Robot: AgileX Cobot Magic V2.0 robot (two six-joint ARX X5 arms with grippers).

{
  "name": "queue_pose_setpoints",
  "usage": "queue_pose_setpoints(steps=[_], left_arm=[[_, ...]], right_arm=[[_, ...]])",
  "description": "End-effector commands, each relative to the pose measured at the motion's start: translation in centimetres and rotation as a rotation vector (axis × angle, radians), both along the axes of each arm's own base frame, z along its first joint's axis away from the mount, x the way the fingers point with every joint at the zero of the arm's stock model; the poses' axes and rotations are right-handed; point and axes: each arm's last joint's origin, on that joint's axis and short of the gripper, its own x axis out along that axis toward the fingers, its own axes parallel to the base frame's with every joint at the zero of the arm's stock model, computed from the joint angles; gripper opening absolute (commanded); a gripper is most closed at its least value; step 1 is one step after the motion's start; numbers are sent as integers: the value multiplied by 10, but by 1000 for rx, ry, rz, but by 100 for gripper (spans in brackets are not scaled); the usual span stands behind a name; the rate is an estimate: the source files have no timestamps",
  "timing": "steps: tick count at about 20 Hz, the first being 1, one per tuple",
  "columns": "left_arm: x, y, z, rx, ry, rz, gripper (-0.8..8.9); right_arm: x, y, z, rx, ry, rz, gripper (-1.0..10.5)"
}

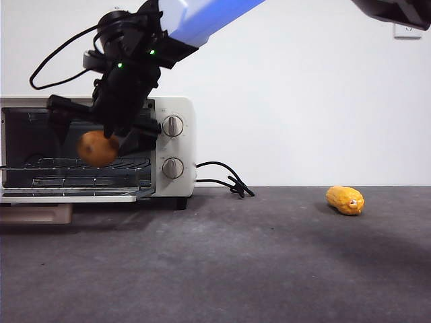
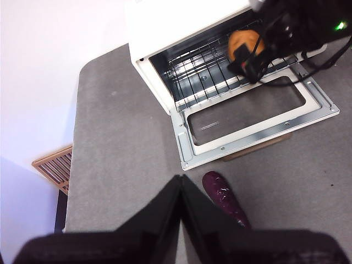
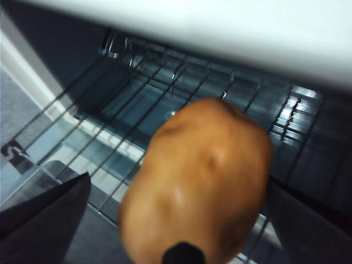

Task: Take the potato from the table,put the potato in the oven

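The right gripper [image 1: 111, 142] is holding its jaws open around the potato [image 1: 97, 149] in the left-centre of the front view, right at the mouth of the toaster oven [image 1: 176, 111]. The potato is resting on the wire rack [image 2: 203, 74]. In the right wrist view the potato [image 3: 201, 181] is filling the middle of the frame, with the rack's bars [image 3: 137, 132] running behind and beneath it.

The potato is showing as a rounded orange-brown oval with smooth, slightly glossy skin and a shallow dimple on its upper face; the picture is too blurred to show finer marks.

The left gripper [image 2: 181, 190] is waiting near the lower centre of the left wrist view with its jaws pressed together on nothing, well back from the oven, likely keeping out of the working arm's way. A dark purple object [image 2: 223, 197], too unclear to name, is lying on the grey table [image 2: 121, 143] just beside its tip. At the right of the front view a yellow corn cob piece [image 1: 345, 200] is sitting on the table, well apart from the oven.
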Motion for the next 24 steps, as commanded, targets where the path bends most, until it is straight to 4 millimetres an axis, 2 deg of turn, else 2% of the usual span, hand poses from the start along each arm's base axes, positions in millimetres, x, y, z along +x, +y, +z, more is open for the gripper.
queue_pose_setpoints(steps=[1,4,6,10,15,18,20,21,24], left_arm=[[0,0,-2,1,-2,-2,-5],[-1,0,-2,-4,-4,1,-5],[-1,0,-2,-5,-4,1,-5],[-3,1,-2,-10,-10,3,-5],[-3,0,-2,-39,-1,-36,-5],[-2,-1,-2,-39,2,-36,-5],[-1,-1,-2,-38,5,-37,-5],[0,-1,-2,-36,7,-36,-6],[5,-3,-2,-23,20,-24,-6]], right_arm=[[7,-5,-16,-20,41,-44,630],[1,-4,-10,-33,82,-67,630],[-7,-1,2,-58,95,-70,630],[-38,4,48,-126,103,-62,630],[-100,-17,110,-268,211,-9,597],[-129,-28,155,-187,113,64,374],[-148,-37,185,-162,48,109,73],[-158,-43,199,-150,14,129,-23],[-184,-64,238,-113,-82,137,-9]])
